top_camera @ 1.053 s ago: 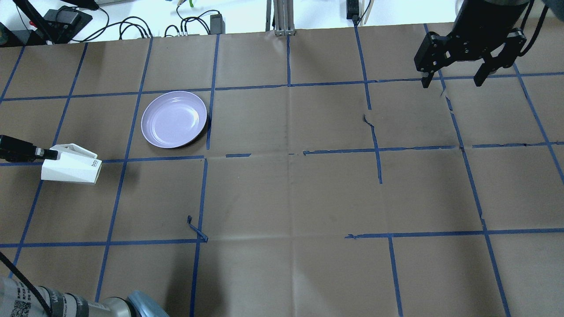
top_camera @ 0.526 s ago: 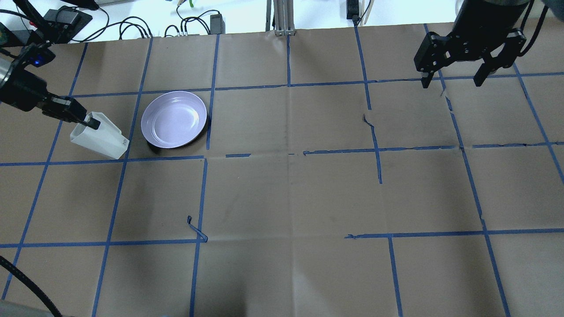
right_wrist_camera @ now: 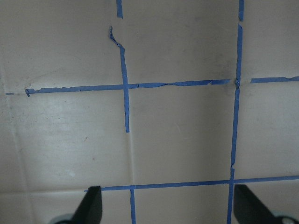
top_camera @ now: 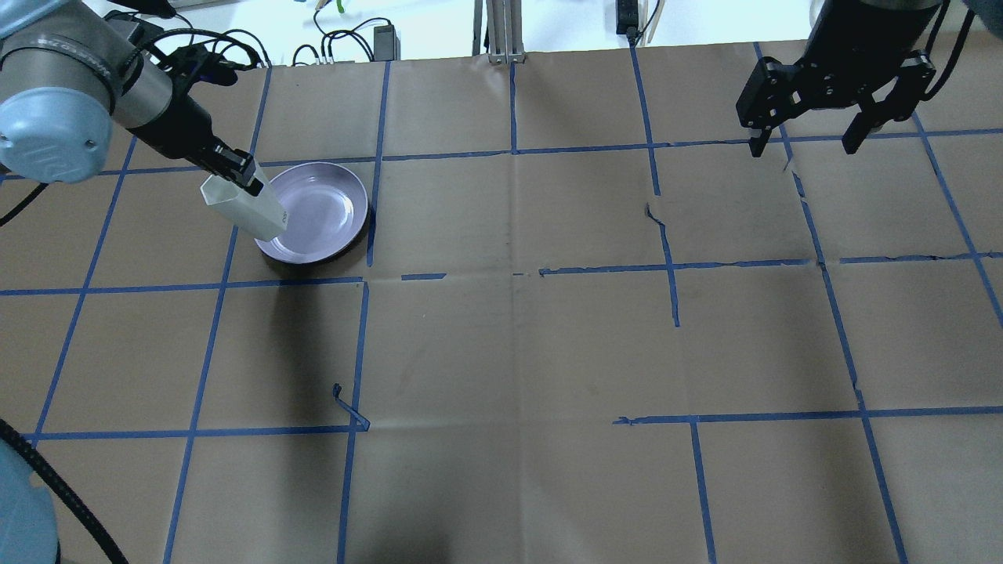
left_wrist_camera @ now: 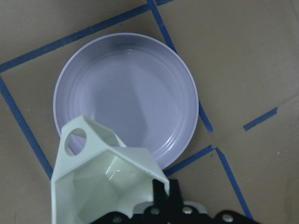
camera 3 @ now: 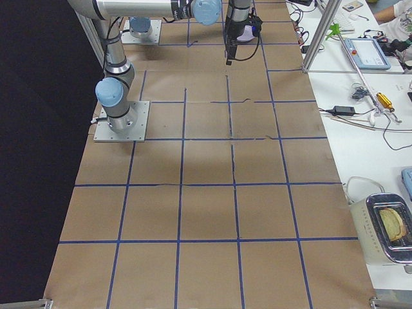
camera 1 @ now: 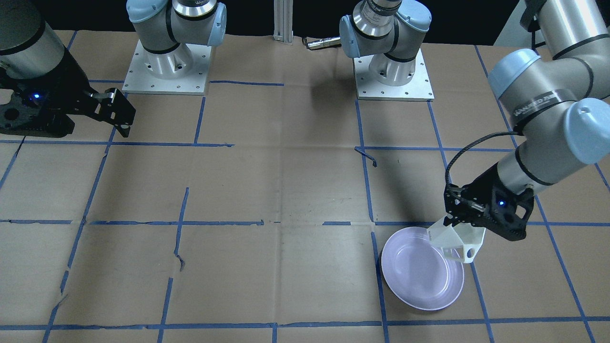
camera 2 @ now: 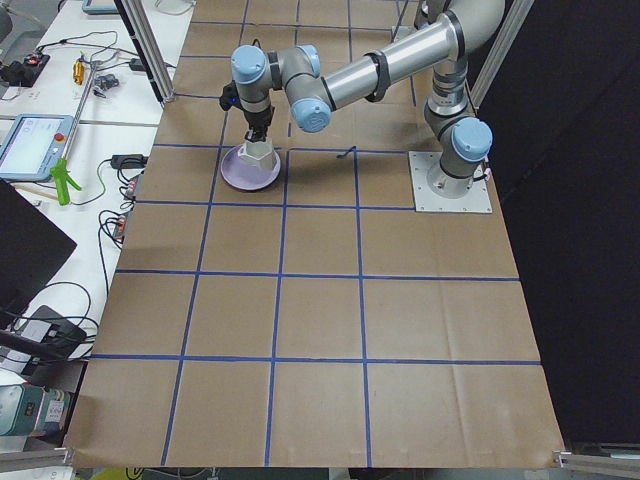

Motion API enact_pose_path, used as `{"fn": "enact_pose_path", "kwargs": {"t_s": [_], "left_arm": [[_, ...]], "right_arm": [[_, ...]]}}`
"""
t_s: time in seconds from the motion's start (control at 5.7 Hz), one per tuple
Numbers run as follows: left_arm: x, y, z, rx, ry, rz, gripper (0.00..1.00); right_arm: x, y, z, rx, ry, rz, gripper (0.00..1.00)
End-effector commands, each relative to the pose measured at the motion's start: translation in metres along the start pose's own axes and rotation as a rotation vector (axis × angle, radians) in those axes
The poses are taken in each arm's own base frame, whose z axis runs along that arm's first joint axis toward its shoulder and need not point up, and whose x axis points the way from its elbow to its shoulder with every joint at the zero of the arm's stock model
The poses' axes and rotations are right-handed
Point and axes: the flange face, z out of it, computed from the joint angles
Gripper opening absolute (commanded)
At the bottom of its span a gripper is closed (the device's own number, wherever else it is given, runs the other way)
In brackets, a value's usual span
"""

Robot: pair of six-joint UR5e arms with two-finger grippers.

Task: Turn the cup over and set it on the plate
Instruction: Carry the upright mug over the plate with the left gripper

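Observation:
The white faceted cup [top_camera: 244,207] hangs tilted in my left gripper [top_camera: 237,175], which is shut on its rim. Its mouth faces up toward the gripper and its base points down over the left edge of the lavender plate [top_camera: 325,210]. In the left wrist view I look into the cup [left_wrist_camera: 100,182], its handle at upper left, with the plate [left_wrist_camera: 131,88] below and beyond it. In the front-facing view the cup [camera 1: 457,242] is above the plate's [camera 1: 414,276] rim and the left gripper [camera 1: 458,225] grips it. My right gripper [top_camera: 805,147] is open and empty at the far right.
Brown paper with a blue tape grid covers the table [top_camera: 517,345]. A loose curl of tape [top_camera: 349,407] sticks up near the front left. Cables and power bricks [top_camera: 345,43] lie beyond the far edge. The right wrist view shows only paper and tape between its fingers [right_wrist_camera: 91,207].
My left gripper has carried the cup from the table's left side to the plate's left edge, turning it from lying sideways to mouth-up and tilted. The right arm has not moved.

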Motion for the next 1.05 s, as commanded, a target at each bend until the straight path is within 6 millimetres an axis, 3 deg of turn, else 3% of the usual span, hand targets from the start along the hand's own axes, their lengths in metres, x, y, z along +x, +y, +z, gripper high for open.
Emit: {"fn": "enact_pose_path", "kwargs": {"t_s": [0.0,0.35,0.53,0.88], "left_arm": [[0.025,-0.032,0.045,-0.013,-0.073,0.072,0.00],[0.026,-0.030,0.049,-0.039,-0.092,0.079,0.00],[0.026,-0.026,0.065,-0.058,-0.073,0.071,0.00],[0.027,-0.024,0.075,-0.073,-0.062,0.064,0.04]], "right_arm": [[0.000,0.000,0.000,0.000,0.000,0.000,1.00],[0.000,0.000,0.000,0.000,0.000,0.000,1.00],[0.000,0.000,0.000,0.000,0.000,0.000,1.00],[0.000,0.000,0.000,0.000,0.000,0.000,1.00]]}}
